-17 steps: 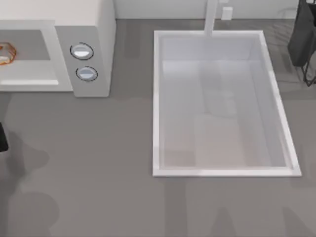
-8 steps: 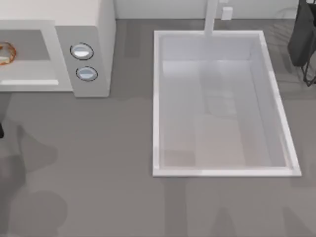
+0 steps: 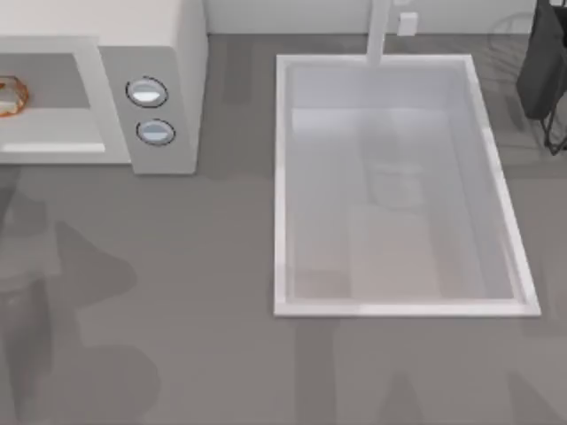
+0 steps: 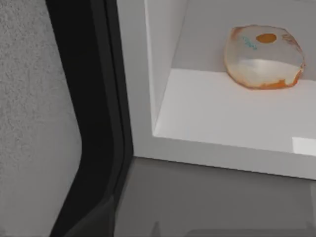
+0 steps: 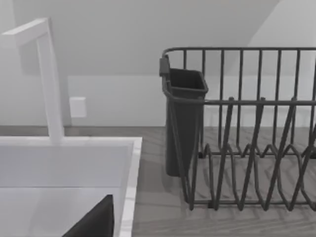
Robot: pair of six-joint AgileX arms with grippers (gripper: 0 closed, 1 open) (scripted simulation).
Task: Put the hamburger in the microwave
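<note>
The hamburger [image 3: 9, 96] lies inside the microwave's [image 3: 168, 53] open cavity, at the far left edge of the top view. It rests alone on the white cavity floor, and nothing holds it. From the left wrist view, the hamburger [image 4: 264, 57] is a cream bun with orange patches, sitting deep in the cavity. The microwave's black door [image 4: 94, 123] stands open beside it. A dark part of my right gripper [image 5: 94, 222] hangs over the sink's corner.
The big white sink basin [image 3: 399, 301] fills the middle right of the table, with a white tap [image 3: 379, 31] behind it. A dark wire dish rack [image 5: 247, 148] with a cutlery cup [image 5: 183, 118] stands at the back right. Arm shadows lie on the grey table at front left.
The dark piece of my left arm at the top view's left edge has slid out of the picture. Its shadow has spread rightwards. The hamburger has stayed put.
</note>
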